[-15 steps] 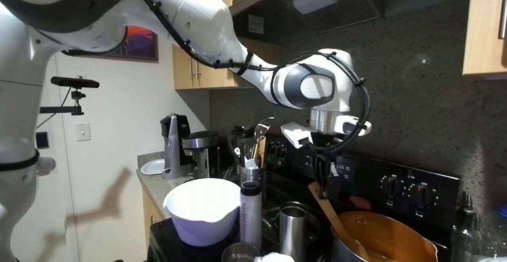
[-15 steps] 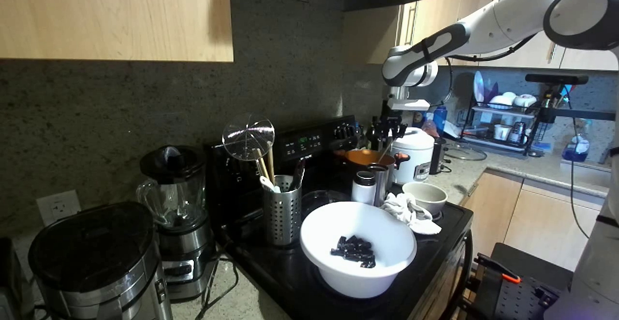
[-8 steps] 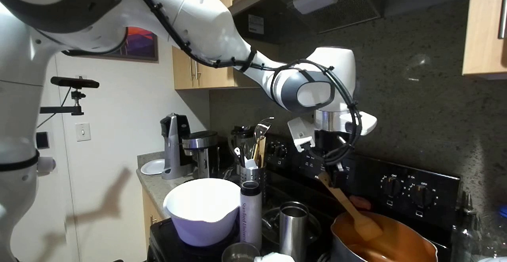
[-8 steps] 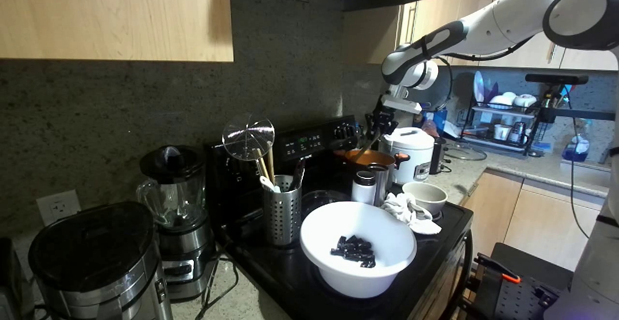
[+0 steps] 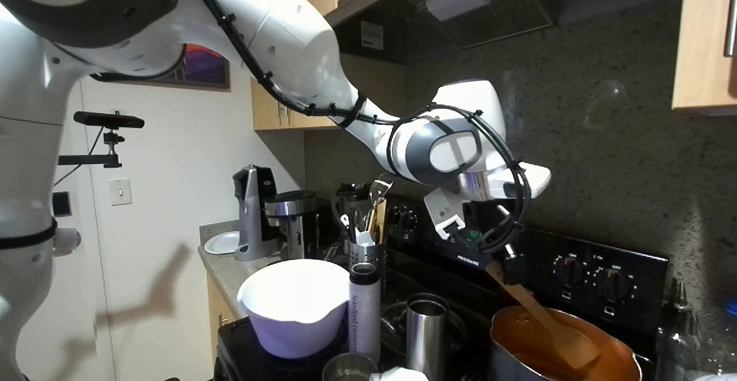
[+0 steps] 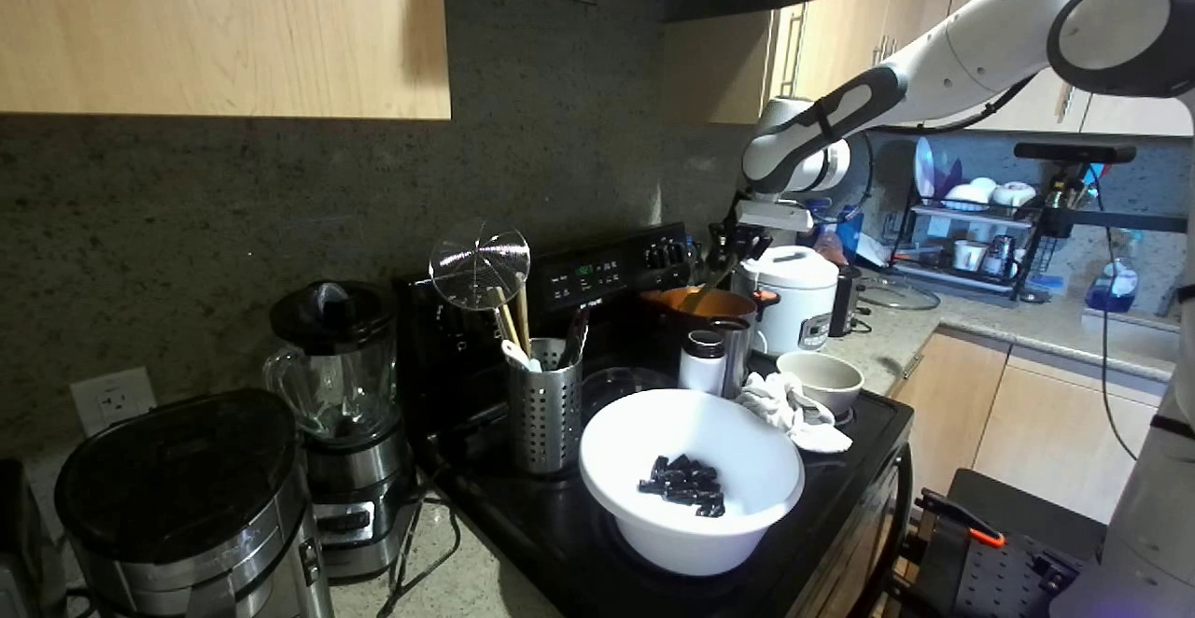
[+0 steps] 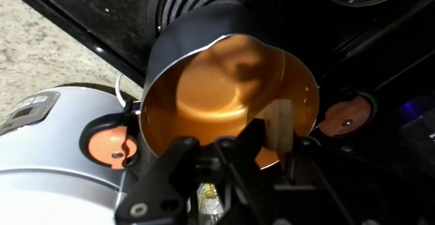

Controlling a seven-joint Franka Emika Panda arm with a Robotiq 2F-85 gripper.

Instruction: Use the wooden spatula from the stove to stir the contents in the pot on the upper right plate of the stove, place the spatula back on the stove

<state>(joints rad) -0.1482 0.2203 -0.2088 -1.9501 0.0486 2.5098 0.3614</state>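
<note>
Wooden spatula (image 5: pixel 541 315) is grasped by your gripper (image 7: pixel 277 133), blade inside the pot (image 7: pixel 210 82); stirring apparently in hand; next, circle gently.

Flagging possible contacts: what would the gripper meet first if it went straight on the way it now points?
Probably the pot, through the wooden spatula that the gripper holds: its blade is inside and would likely touch first. Depth is unclear; it may be touching.

The spatula (image 5: pixel 544 319) reaches into the pot (image 5: pixel 515 329) on the stove (image 6: pixel 551 525). Left of the pot, in an exterior view: 1 bottle (image 5: pixel 364 312), 1 bowl (image 5: pixel 288 335).
</note>
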